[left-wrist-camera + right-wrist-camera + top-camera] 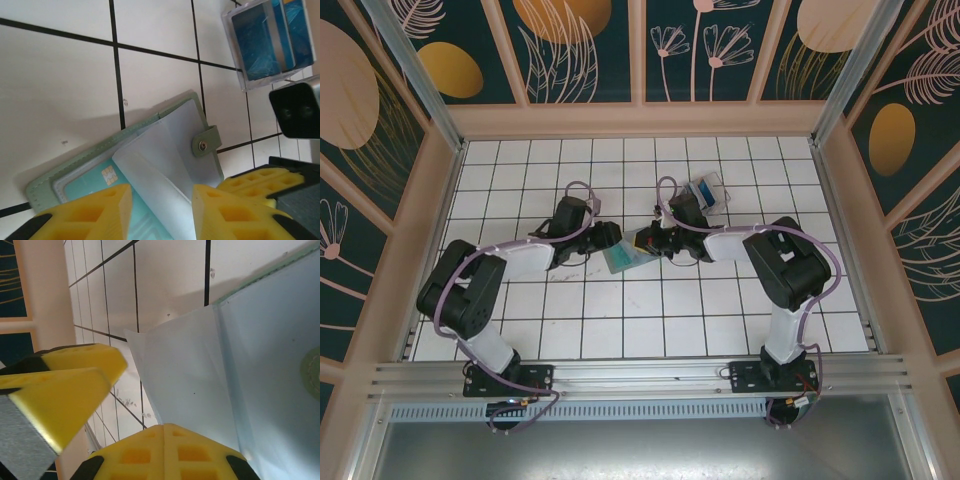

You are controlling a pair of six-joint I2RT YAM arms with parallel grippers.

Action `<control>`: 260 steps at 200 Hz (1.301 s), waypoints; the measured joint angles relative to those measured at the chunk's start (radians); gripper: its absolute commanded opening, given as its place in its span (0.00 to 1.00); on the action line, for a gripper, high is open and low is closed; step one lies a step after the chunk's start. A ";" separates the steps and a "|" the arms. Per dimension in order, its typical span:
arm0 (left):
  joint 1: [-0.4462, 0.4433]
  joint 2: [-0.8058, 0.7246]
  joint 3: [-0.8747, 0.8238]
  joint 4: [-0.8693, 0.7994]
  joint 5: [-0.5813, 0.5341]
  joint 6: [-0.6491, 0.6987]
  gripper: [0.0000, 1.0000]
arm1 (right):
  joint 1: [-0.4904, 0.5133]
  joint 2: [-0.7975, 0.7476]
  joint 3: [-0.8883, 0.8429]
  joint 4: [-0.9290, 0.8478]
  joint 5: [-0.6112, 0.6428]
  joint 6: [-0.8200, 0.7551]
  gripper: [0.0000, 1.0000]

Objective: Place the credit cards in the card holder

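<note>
Works the open card holder [172,130] at the table's [620,320] middle, left gripper [160,200] fingers apart over a sleeve [160,170], right gripper [655,243] pinched together beside it. Likely needs next a reach for the credit cards [270,42] nearer the far edge.

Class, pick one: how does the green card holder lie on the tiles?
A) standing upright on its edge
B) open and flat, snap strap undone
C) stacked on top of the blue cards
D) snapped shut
B: the card holder lies flat and open, its snap strap is unfastened, and the blue cards sit apart from it.
</note>
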 measured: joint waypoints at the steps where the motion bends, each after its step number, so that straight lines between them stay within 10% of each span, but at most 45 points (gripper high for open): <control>1: -0.001 0.002 0.001 0.000 0.000 0.000 0.39 | 0.000 0.000 0.000 0.000 0.000 0.000 0.02; 168: -0.029 0.098 0.043 -0.045 -0.145 0.096 0.38 | -0.015 0.003 -0.029 0.026 0.002 -0.001 0.00; 260: -0.029 -0.137 -0.038 -0.090 -0.188 0.107 0.48 | -0.015 -0.142 -0.118 -0.010 0.175 -0.070 0.00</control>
